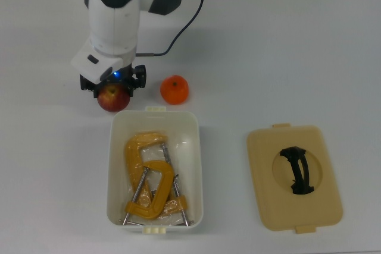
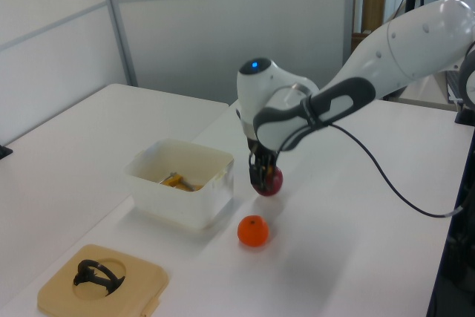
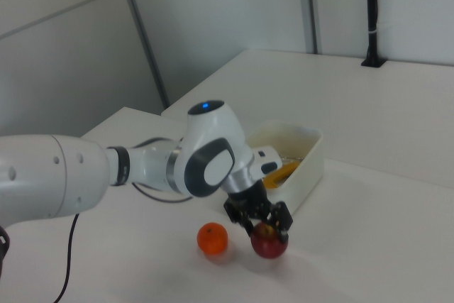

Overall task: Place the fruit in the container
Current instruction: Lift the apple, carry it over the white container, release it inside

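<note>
My gripper (image 1: 112, 86) (image 2: 263, 176) (image 3: 264, 222) is shut on the dark red apple (image 1: 112, 100) (image 2: 270, 182) (image 3: 269, 243), which hangs a little above the table. This fruit is just off the short end of the white container (image 1: 193, 147) (image 2: 152, 183) (image 3: 313, 164), at the top view's upper left of it. The orange citrus (image 1: 174, 89) (image 2: 253, 231) (image 3: 213, 238) rests on the table beside the apple, apart from it and close to the same end of the tub.
Two yellow C-clamps (image 1: 149, 176) lie inside the container. A flat tan lid with a black handle (image 1: 294, 176) (image 2: 104, 281) lies on the table at the top view's right. My white arm and its black cable (image 1: 190, 19) reach in from the top view's upper edge.
</note>
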`<state>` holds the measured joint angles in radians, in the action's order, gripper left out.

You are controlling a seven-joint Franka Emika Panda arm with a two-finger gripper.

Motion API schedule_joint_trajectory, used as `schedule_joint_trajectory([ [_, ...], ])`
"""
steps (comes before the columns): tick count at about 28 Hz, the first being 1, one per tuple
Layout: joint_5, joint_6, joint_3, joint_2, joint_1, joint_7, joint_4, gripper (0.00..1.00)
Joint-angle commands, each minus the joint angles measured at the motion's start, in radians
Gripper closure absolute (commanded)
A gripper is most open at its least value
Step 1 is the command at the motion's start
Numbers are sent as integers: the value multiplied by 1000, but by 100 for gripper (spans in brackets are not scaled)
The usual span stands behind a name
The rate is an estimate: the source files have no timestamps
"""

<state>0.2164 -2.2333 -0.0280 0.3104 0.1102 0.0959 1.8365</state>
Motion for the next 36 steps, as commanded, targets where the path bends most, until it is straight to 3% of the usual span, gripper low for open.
schedule_joint_trajectory([
  [1,-107,98,0,-47,-6,7,-115,100],
  [9,-181,84,-1,-39,-10,-7,-191,100],
  [12,-210,6,-21,-22,-12,-15,-206,100],
  [19,-206,-153,-50,29,-40,-136,-206,98],
  [20,-204,-170,-50,33,-46,-145,-206,94],
  [23,-200,-198,-49,39,-55,-171,-206,31],
  [25,-200,-197,-50,36,-55,-176,-206,0],
  [30,-201,-154,-49,18,-53,-174,-204,0],
  [36,-200,4,-49,-25,-55,-159,-194,0],
])
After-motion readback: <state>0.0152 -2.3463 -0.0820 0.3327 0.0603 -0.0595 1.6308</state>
